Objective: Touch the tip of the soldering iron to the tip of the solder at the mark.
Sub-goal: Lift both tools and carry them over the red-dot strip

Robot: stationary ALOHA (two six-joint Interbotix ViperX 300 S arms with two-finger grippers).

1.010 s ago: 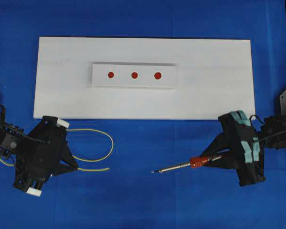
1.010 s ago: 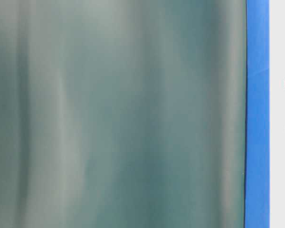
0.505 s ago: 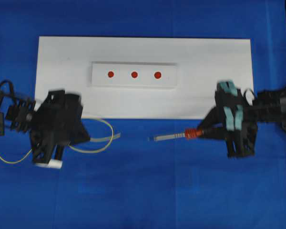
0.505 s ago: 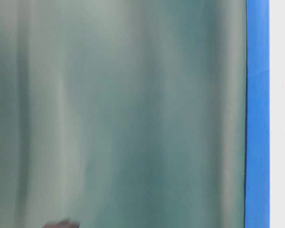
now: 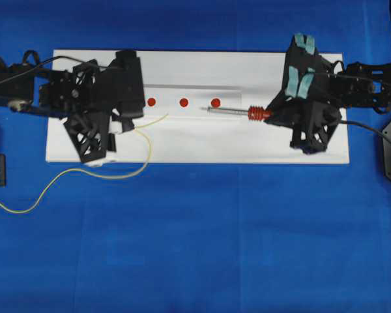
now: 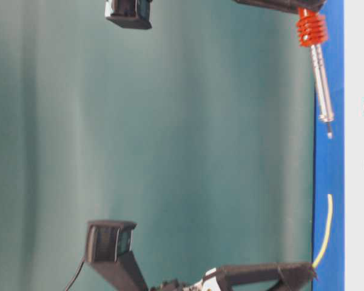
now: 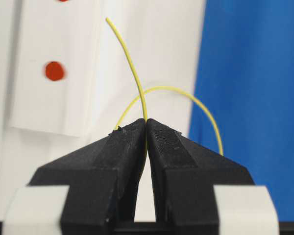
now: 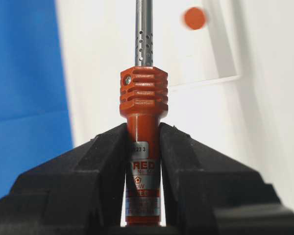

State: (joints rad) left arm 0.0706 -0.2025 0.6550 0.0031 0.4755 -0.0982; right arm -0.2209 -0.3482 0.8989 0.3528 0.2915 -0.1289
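Solder (image 5: 145,140) pinched in my left gripper (image 7: 146,128), free end over white board (image 5: 300,65) near left red mark (image 5: 152,102); soldering iron (image 5: 238,111) clamped in right gripper (image 8: 143,147), shaft lengthwise, tip leftward beside right mark (image 5: 216,102); tips apart

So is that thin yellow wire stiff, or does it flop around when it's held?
Probably springy-soft: the solder juts past the left gripper unsupported, only gently bowed. Behind the gripper it trails in loose loops, so it likely bends easily. It looks light.
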